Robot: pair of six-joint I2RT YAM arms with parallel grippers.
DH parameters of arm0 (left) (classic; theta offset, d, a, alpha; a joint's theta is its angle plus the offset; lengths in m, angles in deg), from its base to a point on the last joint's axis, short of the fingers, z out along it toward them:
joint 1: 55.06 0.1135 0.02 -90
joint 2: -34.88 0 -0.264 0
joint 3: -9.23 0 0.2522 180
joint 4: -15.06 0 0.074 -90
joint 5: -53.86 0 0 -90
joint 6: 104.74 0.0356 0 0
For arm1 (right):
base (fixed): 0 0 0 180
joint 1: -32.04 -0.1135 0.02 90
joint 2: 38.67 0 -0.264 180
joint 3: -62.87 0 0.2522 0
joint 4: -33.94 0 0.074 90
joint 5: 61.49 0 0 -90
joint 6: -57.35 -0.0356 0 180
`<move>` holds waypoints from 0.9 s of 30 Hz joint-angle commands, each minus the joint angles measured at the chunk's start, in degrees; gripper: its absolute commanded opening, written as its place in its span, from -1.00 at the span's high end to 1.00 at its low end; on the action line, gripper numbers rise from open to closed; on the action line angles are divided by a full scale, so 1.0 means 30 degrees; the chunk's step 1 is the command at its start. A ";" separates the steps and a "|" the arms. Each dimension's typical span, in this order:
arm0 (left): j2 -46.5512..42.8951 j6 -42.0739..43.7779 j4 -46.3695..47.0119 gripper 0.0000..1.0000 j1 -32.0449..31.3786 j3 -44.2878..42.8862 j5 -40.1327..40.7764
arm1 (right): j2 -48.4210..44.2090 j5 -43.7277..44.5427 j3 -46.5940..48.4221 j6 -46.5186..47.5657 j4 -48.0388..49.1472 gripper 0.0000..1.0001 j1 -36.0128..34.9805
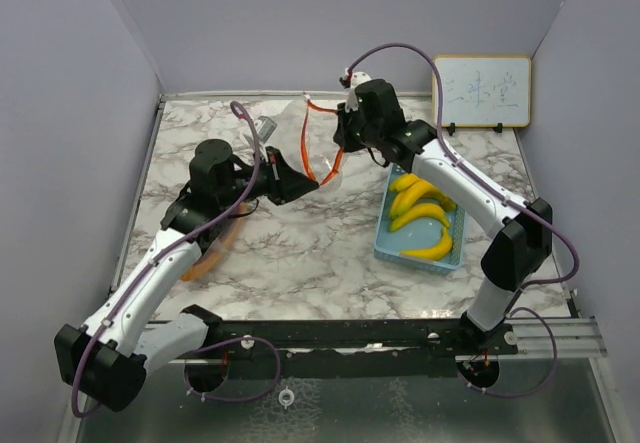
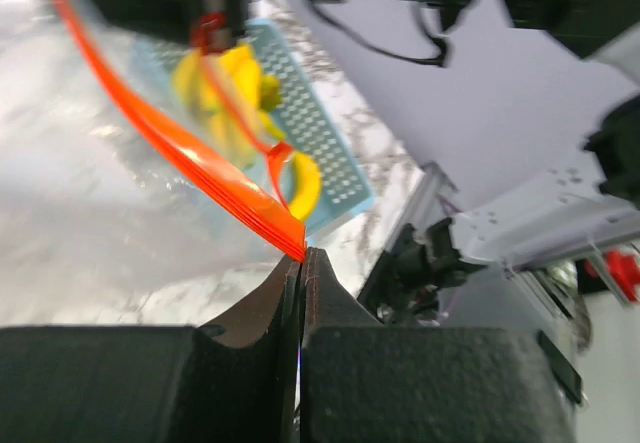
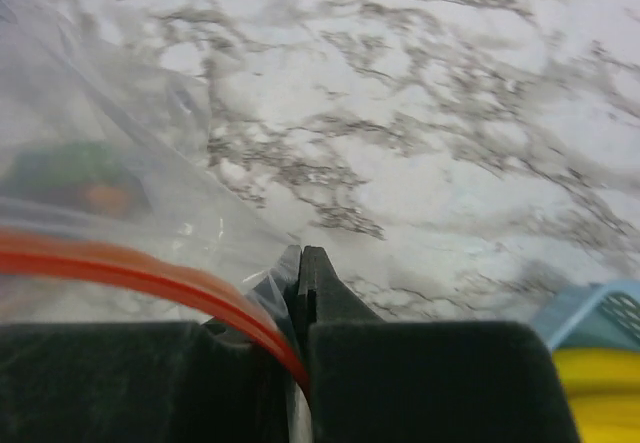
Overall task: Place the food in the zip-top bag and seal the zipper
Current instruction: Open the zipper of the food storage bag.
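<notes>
The clear zip-top bag (image 1: 288, 135) with an orange zipper strip (image 1: 324, 109) hangs above the table between my two grippers. My left gripper (image 1: 303, 185) is shut on the zipper's end, with the orange strip (image 2: 215, 173) running from my fingertips (image 2: 303, 255). My right gripper (image 1: 345, 135) is shut on the bag's rim, with film and strip (image 3: 150, 275) pinched in the jaws (image 3: 301, 253). Yellow bananas (image 1: 420, 213) lie in the light blue basket (image 1: 385, 243). Blurred green and orange shapes (image 3: 75, 181) show through the bag. Eggplant and brown piece are not visible.
An orange piece (image 1: 215, 251) lies on the marble table under my left forearm. A whiteboard (image 1: 481, 91) leans on the back wall at right. The basket also shows in the left wrist view (image 2: 330, 143) and the right wrist view (image 3: 600, 308). Grey walls enclose the table.
</notes>
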 commanded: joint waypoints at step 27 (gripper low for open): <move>0.1392 0.0427 0.2526 -0.98 -0.0014 -0.1984 0.5846 | -0.4946 -0.2904 -0.4634 0.1915 0.1926 0.96 0.0085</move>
